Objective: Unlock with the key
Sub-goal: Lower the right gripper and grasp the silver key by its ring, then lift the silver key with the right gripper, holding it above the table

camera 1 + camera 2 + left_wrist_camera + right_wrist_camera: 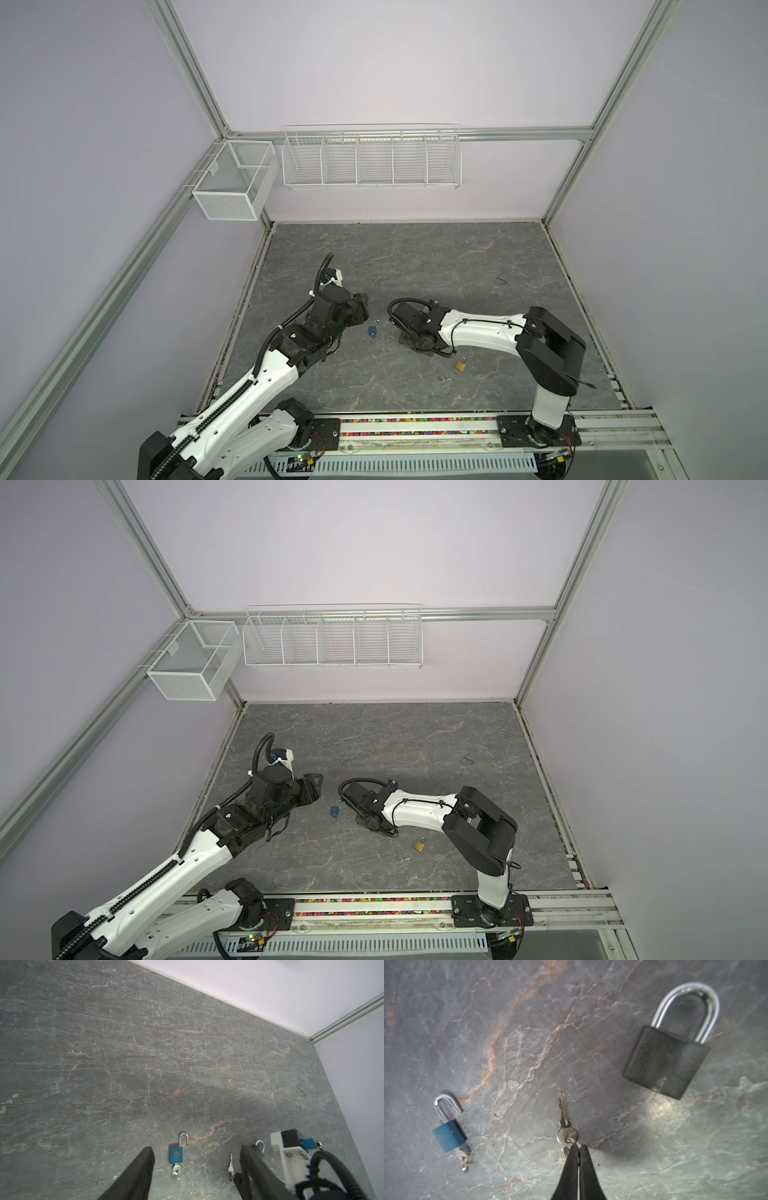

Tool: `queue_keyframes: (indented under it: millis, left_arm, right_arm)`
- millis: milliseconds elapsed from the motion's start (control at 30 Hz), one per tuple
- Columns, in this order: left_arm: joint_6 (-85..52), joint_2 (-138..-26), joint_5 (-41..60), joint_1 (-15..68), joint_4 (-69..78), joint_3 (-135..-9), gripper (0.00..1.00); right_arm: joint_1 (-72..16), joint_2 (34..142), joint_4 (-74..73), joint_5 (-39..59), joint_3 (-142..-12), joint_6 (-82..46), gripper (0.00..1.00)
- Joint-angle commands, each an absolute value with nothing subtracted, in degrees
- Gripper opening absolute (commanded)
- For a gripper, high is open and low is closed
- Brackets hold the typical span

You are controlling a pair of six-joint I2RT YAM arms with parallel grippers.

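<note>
The key (564, 1112) lies on the bench (529, 1022) just beyond the right pincer (577, 1146), pressed together on its ring (566, 1152), with the black padlock (664, 1061) nearby and the open-shackled blue padlock (176, 1155) before the spread left pincer (196, 1148).

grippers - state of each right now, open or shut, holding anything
Left gripper: open, holding nothing.
Right gripper: shut on the key ring of the loose key.
</note>
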State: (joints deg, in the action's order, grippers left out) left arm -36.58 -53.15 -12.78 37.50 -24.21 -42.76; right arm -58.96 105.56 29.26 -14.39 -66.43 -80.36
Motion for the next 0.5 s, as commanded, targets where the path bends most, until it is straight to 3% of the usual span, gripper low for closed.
queue_keyframes:
  millis: [0,333,467]
  left_arm:
    - [-39.23,-52.73,-9.93,37.27,-23.76,-43.01,0.66]
    - [-49.57,-54.42,0.92,37.27,-20.91,-41.89,0.66]
    - [-50.49,-54.37,0.56,37.27,-21.60,-41.57,0.65]
  right_arm:
    - [-58.54,102.85,31.59,-16.41,-66.61,-75.88,0.06]
    - [-56.55,99.46,25.78,-10.03,-62.89,-63.01,0.06]
    - [-56.07,102.34,29.04,-7.39,-65.48,-58.33,0.06]
